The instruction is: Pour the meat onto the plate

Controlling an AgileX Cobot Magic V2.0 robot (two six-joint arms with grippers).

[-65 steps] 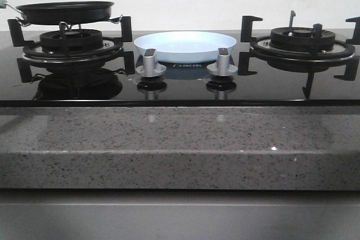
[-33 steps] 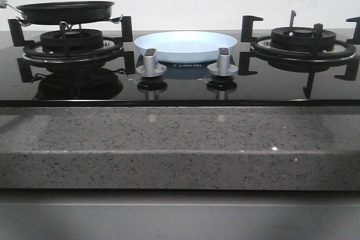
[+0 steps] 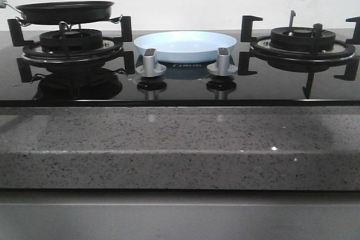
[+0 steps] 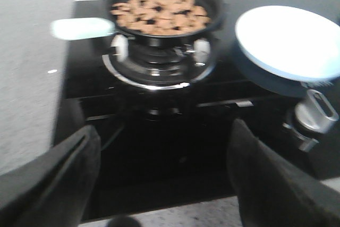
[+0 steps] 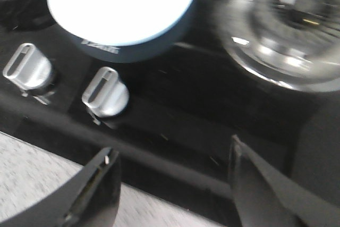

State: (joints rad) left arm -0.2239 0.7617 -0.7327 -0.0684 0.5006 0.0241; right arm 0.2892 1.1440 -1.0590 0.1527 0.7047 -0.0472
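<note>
The meat (image 4: pixel 159 13) is a heap of orange-brown pieces in a black frying pan (image 4: pixel 162 3) that sits on the left burner (image 3: pixel 70 40); the pan (image 3: pixel 64 12) shows side-on in the front view, its meat hidden. The pale blue plate (image 3: pixel 185 46) lies between the burners and is empty; it also shows in the left wrist view (image 4: pixel 289 41) and the right wrist view (image 5: pixel 122 6). My left gripper (image 4: pixel 162 176) is open and empty above the stove's front edge, short of the pan. My right gripper (image 5: pixel 172 182) is open and empty above the front edge, near the knobs.
The pan has a pale handle (image 4: pixel 82 28) pointing left. Two silver knobs (image 3: pixel 151 63) (image 3: pixel 223 62) stand in front of the plate. The right burner (image 3: pixel 304 40) has black pan supports. A speckled grey counter (image 3: pixel 180 144) runs along the front.
A dark part has come into the top right corner of the front view. Pan, plate and stove have not moved.
</note>
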